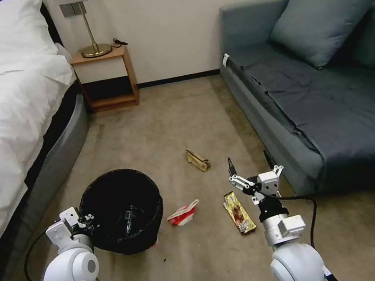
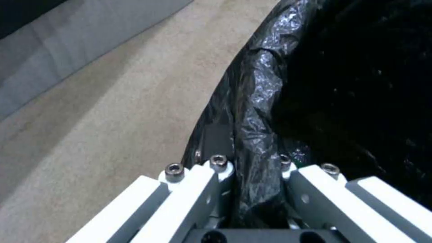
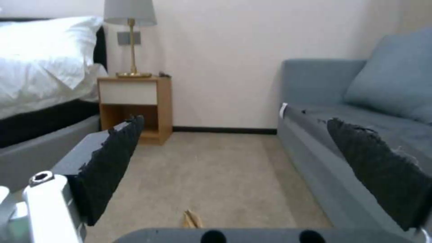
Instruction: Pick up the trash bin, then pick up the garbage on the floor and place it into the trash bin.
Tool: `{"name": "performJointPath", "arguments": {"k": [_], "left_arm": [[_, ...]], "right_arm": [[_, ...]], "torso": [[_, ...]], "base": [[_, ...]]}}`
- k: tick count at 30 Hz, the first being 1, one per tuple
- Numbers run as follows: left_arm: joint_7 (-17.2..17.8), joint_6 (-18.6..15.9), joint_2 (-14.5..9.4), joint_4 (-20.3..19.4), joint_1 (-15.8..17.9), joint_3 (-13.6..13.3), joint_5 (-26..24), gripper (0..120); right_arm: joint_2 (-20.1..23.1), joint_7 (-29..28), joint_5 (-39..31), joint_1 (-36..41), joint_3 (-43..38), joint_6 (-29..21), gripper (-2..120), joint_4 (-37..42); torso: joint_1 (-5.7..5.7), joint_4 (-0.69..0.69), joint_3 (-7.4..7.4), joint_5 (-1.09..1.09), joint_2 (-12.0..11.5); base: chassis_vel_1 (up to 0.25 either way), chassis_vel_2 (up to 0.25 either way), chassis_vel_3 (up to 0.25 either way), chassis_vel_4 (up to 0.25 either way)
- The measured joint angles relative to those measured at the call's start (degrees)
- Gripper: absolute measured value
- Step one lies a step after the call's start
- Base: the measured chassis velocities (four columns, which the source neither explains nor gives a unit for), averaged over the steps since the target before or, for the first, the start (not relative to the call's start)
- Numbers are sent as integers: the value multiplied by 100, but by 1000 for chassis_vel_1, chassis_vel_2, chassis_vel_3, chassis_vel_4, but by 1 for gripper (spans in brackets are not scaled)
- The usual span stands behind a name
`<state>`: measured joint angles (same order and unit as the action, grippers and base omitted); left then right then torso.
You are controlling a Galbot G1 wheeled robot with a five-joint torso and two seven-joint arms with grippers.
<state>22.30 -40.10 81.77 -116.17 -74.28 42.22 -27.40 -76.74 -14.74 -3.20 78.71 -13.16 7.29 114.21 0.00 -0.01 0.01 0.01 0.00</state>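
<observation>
- Black crinkly plastic lines the round, low trash bin (image 1: 122, 211), which is held above the carpet beside the bed; the left gripper (image 2: 256, 182) pinches its near rim.
- Red-and-white flattened carton (image 1: 183, 213) lies just right of the bin.
- Tan paper bag (image 1: 198, 160) lies farther off.
- Yellow wrapper (image 1: 239, 212) lies beside the right gripper (image 1: 250, 164), whose jaws are spread wide and hold nothing.

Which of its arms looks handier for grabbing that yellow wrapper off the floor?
Probably the right. The right gripper hangs open beside the yellow wrapper, while the left gripper is shut on the trash bin rim.
</observation>
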Motion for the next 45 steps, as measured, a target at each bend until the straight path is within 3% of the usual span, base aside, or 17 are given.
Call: {"name": "performJointPath", "arguments": {"k": [4, 7, 9, 10, 12, 18, 26, 45], "left_arm": [[-2, 3, -5, 0, 13, 13, 0, 2], [-7, 5, -15, -4, 4, 38, -1, 2], [-13, 8, -19, -13, -6, 50, -2, 2], [-13, 8, -19, -13, -6, 50, -2, 2], [-16, 13, -19, -37, -34, 68, -2, 2], [-19, 30, -12, -69, -105, 96, 1, 2], [-20, 39, -1, -72, -125, 125, 22, 2], [-20, 94, 9, 6, -131, 149, 67, 2]], "right_arm": [[165, -9, -285, -482, 143, -380, 100, -372], [481, -51, -1038, -1156, 405, -1150, 100, -804], [783, -148, -1926, -1593, 678, -1797, 100, -1085], [783, -148, -1926, -1593, 678, -1797, 100, -1085], [1202, -202, -2682, -2097, 1004, -2403, 100, -1535], [1759, -17, -3424, -2676, 1646, -2994, 100, -2661], [1997, 359, -3757, -2776, 2174, -3152, 100, -3377], [1483, 566, -3194, -2699, 2497, -2696, 98, -4353]], "torso": [[0, 1, -1, 0, 0], [-1, 2, -1, -1, 0], [0, 2, 0, 1, 0], [0, 2, 0, 1, 0], [0, 1, -1, -1, 0], [0, 1, 0, 0, 0], [0, 0, 0, 1, 0], [0, 1, -1, -1, 0]], "base": [[-3, 10, 13, -2], [0, 0, 0, 0], [0, 0, 0, 0], [0, 0, 0, 0], [0, 0, 0, 0], [0, 0, 0, 0], [0, 0, 0, 0], [0, 0, 0, 0]]}}
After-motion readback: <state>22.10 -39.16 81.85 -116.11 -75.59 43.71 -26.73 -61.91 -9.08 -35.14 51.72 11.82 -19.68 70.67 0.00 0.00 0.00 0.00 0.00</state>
